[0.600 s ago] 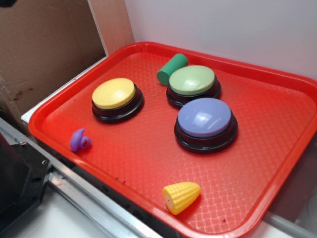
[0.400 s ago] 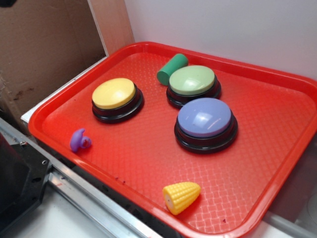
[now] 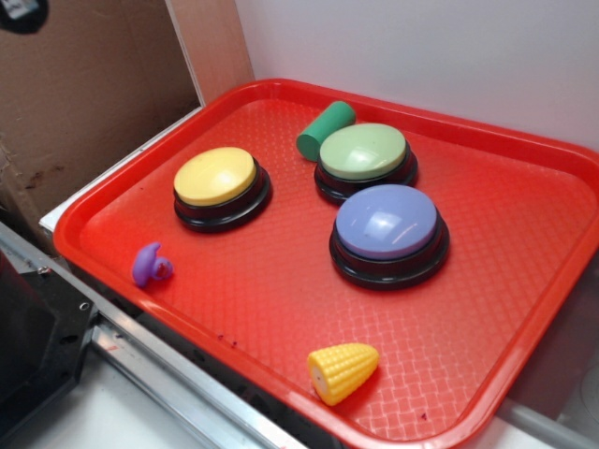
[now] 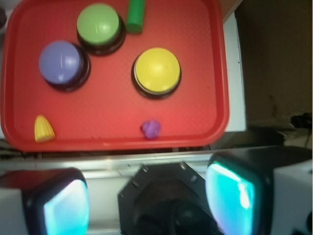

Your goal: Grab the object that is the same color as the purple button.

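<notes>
Purple toy [image 3: 152,265] unmoved on red tray [image 3: 524,309].

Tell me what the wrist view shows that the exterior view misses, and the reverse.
Only the wrist view shows the gripper, jaws spread apart, high above the tray's near edge. Only the exterior view shows the cardboard panel and white wall behind the tray. Both show the red tray, the purple button, yellow button, green button, green cylinder, toy corn and small purple toy.
</notes>
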### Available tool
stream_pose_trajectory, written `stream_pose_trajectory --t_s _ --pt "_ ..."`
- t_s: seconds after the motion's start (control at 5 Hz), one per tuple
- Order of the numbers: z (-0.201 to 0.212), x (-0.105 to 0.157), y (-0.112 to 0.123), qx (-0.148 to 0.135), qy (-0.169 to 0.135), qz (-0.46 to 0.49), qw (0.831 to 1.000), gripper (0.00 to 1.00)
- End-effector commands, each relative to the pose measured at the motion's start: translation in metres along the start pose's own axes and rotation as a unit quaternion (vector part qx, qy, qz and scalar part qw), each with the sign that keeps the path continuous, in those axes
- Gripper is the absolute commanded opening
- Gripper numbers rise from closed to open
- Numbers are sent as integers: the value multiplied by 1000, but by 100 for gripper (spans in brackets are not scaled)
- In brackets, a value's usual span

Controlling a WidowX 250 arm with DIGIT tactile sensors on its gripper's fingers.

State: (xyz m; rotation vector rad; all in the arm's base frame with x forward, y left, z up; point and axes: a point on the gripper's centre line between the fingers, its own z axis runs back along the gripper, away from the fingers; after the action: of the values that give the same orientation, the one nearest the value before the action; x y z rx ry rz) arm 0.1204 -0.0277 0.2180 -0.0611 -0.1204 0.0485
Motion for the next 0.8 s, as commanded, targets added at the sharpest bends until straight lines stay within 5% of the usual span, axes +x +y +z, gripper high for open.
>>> stream_pose_trajectory --t_s 0.0,0.4,0.6 --pt "-32 20 -39 -42 -24 -11 999 100" --pt "-83 30 -98 -81 8 -16 997 100" --pt "-103 28 -124 -76 2 -17 997 100"
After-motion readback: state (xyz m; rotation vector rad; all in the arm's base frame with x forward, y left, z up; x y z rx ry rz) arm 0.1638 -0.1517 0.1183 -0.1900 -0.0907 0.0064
